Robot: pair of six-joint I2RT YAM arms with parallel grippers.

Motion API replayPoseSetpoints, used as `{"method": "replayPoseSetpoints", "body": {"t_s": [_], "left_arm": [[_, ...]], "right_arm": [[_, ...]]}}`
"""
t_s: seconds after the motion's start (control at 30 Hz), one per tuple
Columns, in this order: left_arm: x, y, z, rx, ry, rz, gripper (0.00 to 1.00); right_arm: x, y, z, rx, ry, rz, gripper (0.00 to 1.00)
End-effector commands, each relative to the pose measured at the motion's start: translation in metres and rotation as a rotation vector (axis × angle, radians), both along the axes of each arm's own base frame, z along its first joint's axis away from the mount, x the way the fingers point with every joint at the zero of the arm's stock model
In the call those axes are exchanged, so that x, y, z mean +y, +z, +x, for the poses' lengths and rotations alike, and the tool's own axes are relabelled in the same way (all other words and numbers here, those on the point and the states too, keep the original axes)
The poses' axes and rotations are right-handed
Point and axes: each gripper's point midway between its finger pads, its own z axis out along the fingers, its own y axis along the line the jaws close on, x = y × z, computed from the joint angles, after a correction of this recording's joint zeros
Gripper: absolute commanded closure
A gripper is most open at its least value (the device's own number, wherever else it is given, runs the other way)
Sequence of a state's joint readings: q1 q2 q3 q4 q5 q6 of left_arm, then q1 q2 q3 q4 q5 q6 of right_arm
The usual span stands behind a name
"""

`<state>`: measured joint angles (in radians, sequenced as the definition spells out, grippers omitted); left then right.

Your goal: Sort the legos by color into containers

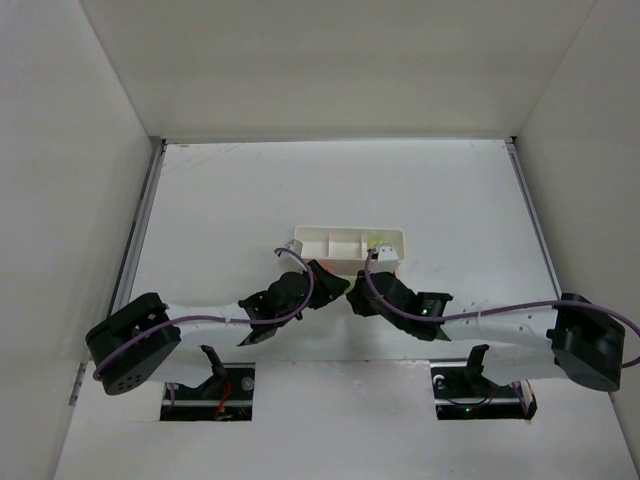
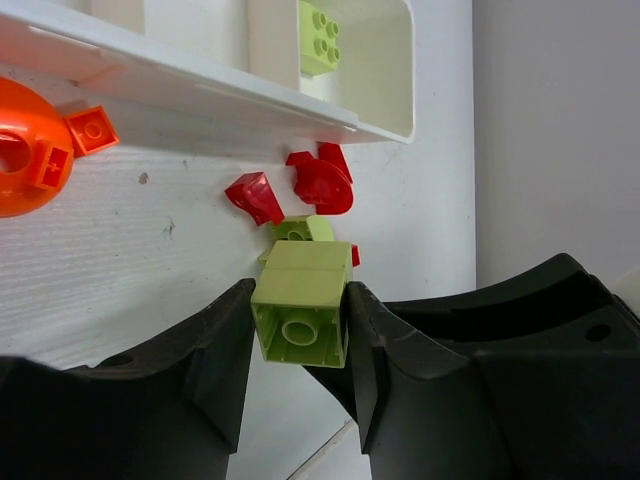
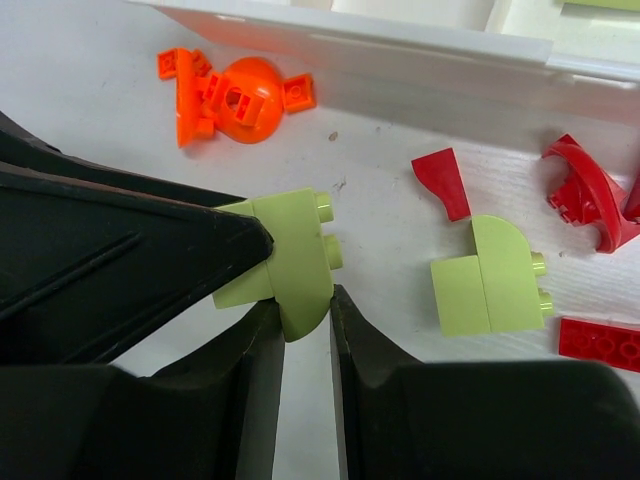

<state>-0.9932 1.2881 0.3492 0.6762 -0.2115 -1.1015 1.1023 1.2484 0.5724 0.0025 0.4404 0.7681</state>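
- Left gripper (image 2: 300,303): its fingers are pressing in on both sides of a square yellow-green brick (image 2: 303,312). The brick's hollow underside is facing the wrist camera.
- Right gripper (image 3: 303,300): its fingers are sitting close together and pinching a rounded yellow-green brick (image 3: 298,262). The brick's studs are pointing sideways.
- Both grippers: in the top view they are meeting tip to tip just in front of the tray. I cannot tell whether the two held bricks are joined as one piece.
- Tray (image 1: 350,231): long, white and shallow, it is lying across the middle of the table (image 1: 250,200). Thin dividers are splitting it into compartments.
- Sorted yellow-green brick (image 2: 318,38): it is sitting in the tray's right-end compartment.
- Loose yellow-green brick (image 3: 490,280): it is lying on the table between the held bricks and the red pieces, apart from both grippers.
- Red wedge (image 3: 445,182), red curved piece (image 3: 585,195) and red flat plate (image 3: 600,345): all three are lying on the table in front of the tray's right end, outside it.
- Orange dome (image 3: 240,92): it is resting on the table in front of the tray, well left of the red pieces. Small orange bricks (image 3: 178,70) are touching it.
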Motion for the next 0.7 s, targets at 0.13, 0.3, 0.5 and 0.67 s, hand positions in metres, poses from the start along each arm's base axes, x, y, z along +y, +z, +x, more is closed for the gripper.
{"method": "replayPoseSetpoints", "body": {"t_s": [0.13,0.3,0.5,0.67], "left_arm": [[-0.003,0.021,0.003,-0.045,-0.003,-0.062,0.82],[-0.006,0.027,0.002,-0.057,-0.023,-0.069,0.85],[-0.004,0.03,0.002,-0.069,-0.033,-0.06,0.87],[0.001,0.039,0.015,-0.101,-0.002,-0.025,0.86]], "right_arm": [[-0.019,0.03,0.02,-0.073,-0.092,0.098,0.77],[-0.038,0.038,0.031,-0.105,-0.141,0.093,0.77],[-0.055,0.061,0.048,-0.168,-0.185,0.086,0.77],[-0.084,0.067,0.085,-0.195,-0.286,0.016,0.76]]}}
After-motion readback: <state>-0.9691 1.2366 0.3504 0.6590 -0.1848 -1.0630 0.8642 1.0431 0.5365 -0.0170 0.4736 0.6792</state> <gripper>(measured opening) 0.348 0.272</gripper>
